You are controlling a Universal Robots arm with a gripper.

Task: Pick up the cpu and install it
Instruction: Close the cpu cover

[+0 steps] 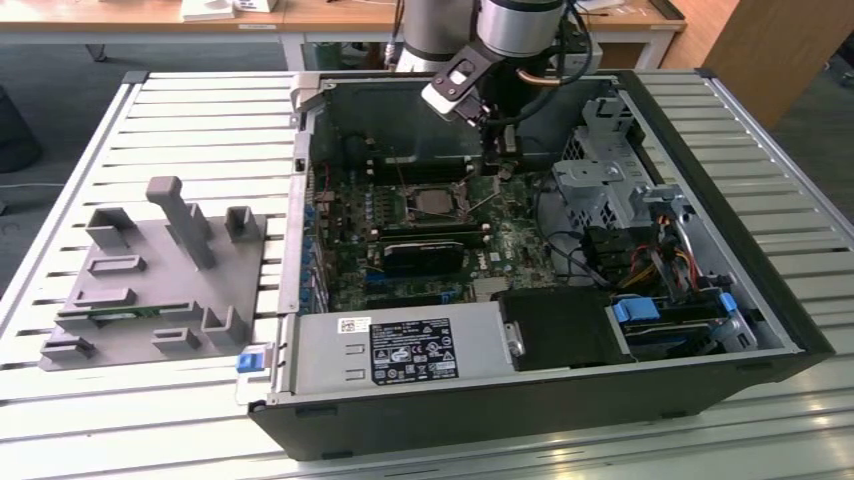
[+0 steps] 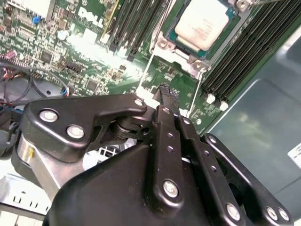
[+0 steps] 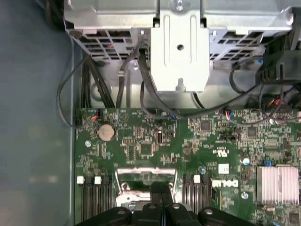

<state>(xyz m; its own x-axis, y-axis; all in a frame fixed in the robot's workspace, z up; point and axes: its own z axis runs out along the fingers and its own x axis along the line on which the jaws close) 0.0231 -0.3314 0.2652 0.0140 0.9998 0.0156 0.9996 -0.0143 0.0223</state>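
The cpu is a small square chip with a silver-grey top, lying flat in the motherboard socket inside the open computer case. In the second wrist view the cpu sits in its metal socket frame, apart from my fingers. My gripper hangs over the board just to the exterior view's right of the socket. Its black fingers are pressed together with nothing between them. In the first wrist view the gripper hovers at the edge of the socket's metal frame.
A black heatsink block lies on the board in front of the socket. The silver drive cage and cables stand at the exterior view's right, the power supply at the front. A grey parts fixture rests on the slatted table.
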